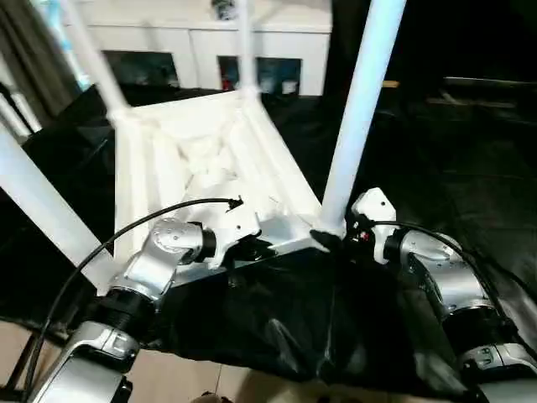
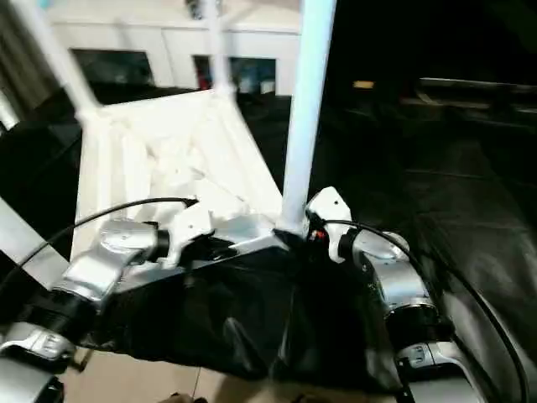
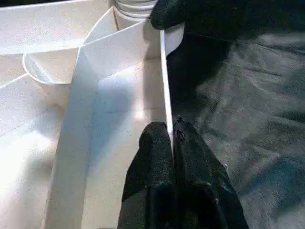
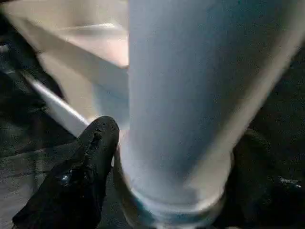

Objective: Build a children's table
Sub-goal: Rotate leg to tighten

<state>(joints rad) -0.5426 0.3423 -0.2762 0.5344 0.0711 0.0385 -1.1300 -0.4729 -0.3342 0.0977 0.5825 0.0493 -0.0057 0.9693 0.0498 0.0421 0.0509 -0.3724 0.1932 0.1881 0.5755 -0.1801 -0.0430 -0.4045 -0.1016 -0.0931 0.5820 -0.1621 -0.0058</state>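
White plastic makes up the children's table (image 1: 201,159), which lies upside down on a black cloth (image 1: 277,327) that covers the work surface. Its ribbed underside faces up, and its long axis runs away from the robot, from the near edge toward a white glass-door cabinet (image 1: 193,50) at the back. Four long white tubular legs stand up out of the rounded corner sockets: the near left leg (image 1: 42,210) leans out toward the left side, the far left leg (image 1: 92,59) and the far right leg (image 1: 246,42) rise at the back corners, and the near right leg (image 1: 361,109) climbs steeply past the top of the head views, tilted slightly to the right. The tabletop's inner ribs form raised walls and a curved ring near each socket.

On the left, the left gripper (image 3: 172,138) sits at the near edge of the tabletop. Its two black fingers are pressed together, pinching the thin upright rim (image 3: 164,81) of the tabletop between their tips.

On the right, the right gripper (image 4: 176,162) is at the base of the near right leg, where the leg enters its corner socket. Its fingers are spread wide on either side of the leg; one black finger (image 4: 83,176) lies close beside the flared end, but whether it touches cannot be told.
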